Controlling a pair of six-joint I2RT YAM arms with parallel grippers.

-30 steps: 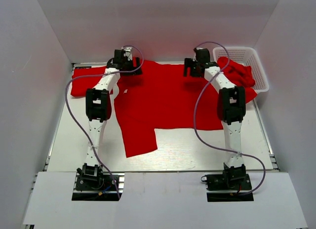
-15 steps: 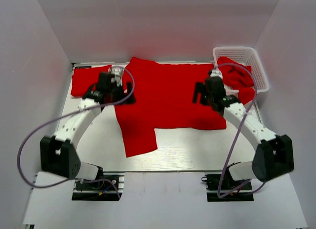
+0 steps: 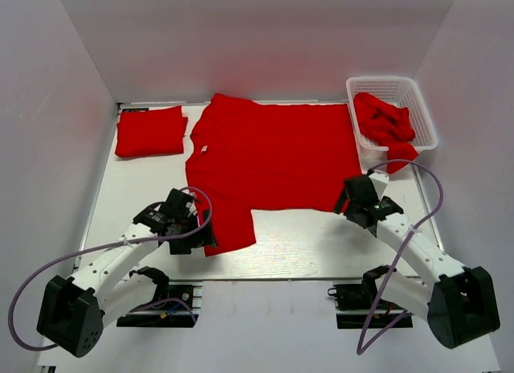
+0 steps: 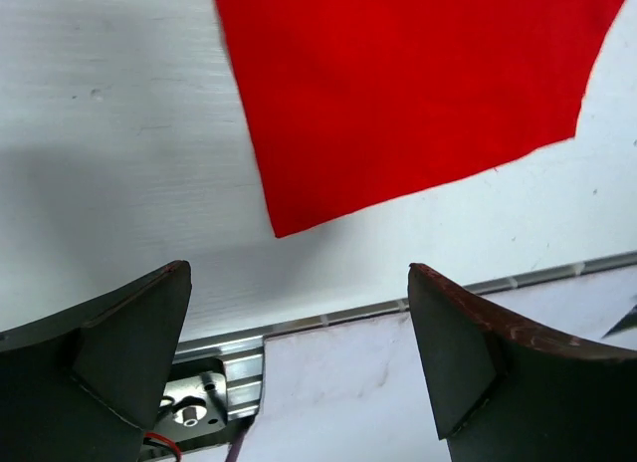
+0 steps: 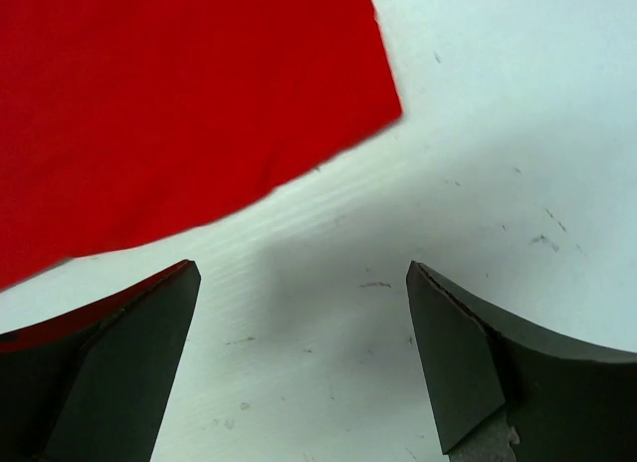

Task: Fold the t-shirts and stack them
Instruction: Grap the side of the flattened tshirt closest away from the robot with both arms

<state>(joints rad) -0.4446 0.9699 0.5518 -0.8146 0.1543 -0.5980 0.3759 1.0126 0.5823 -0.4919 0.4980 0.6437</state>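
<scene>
One folded t-shirt is laid at the far left of the table. The left gripper, jaws wide and empty, is held just left of the near flap of the spread t-shirt, with the flap's corner straight ahead of the jaws. The shirt's long axis is laid left to right. The right gripper, likewise wide and empty, is placed at the near right corner. Further t-shirts are heaped in the basket.

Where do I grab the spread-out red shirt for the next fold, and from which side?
The spread t-shirt lies flat, so pinch its near corners: left gripper on the near-left flap's corner, right gripper on the near-right corner. Slide in low from the table's near edge; both corners point toward the open jaws.
</scene>
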